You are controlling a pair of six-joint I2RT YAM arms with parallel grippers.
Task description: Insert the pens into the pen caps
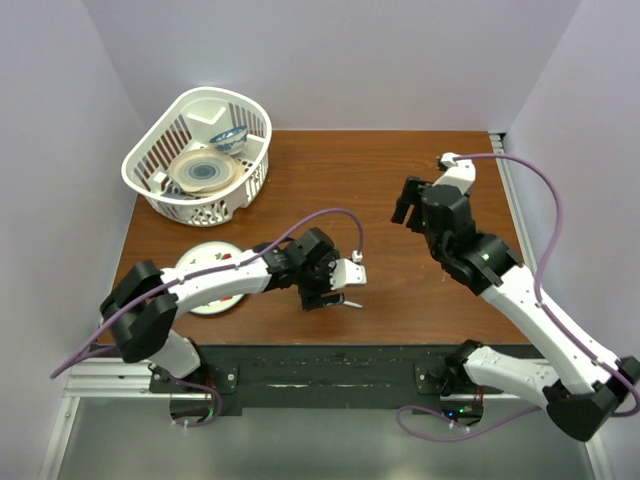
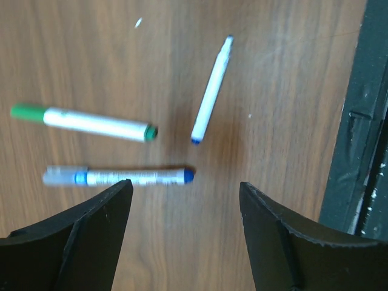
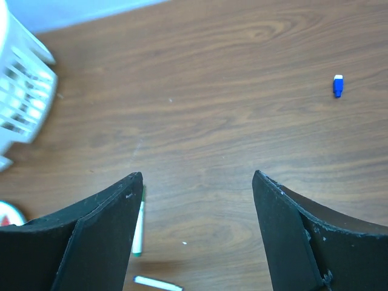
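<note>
Overhead, we see both arms above a brown wooden table, with a white slatted plastic basket at the far left and a round white plate beside the left arm. In the left wrist view, the left gripper hangs with its jaws wide and nothing between them, near three thin white marker pens. The green-ended pen and the grey-and-blue pen lie nearly parallel, close but apart. Each appears to wear a cap at its left end. The slanted pen lies to their right, apart from both, and looks bare. In the right wrist view, the right gripper is likewise spread and empty. A stubby blue plastic cap lies alone, well apart from the pens.

We judge the step in hand to be joining the slanted pen to the blue cap. To do it well, we would set the left jaws across that pen's barrel near its middle, clear of its neighbours. The right jaws would take the cap by its sides, mouth left free. We would then align both on one axis before pressing, since a tilt could skid the tip off the rim.
</note>
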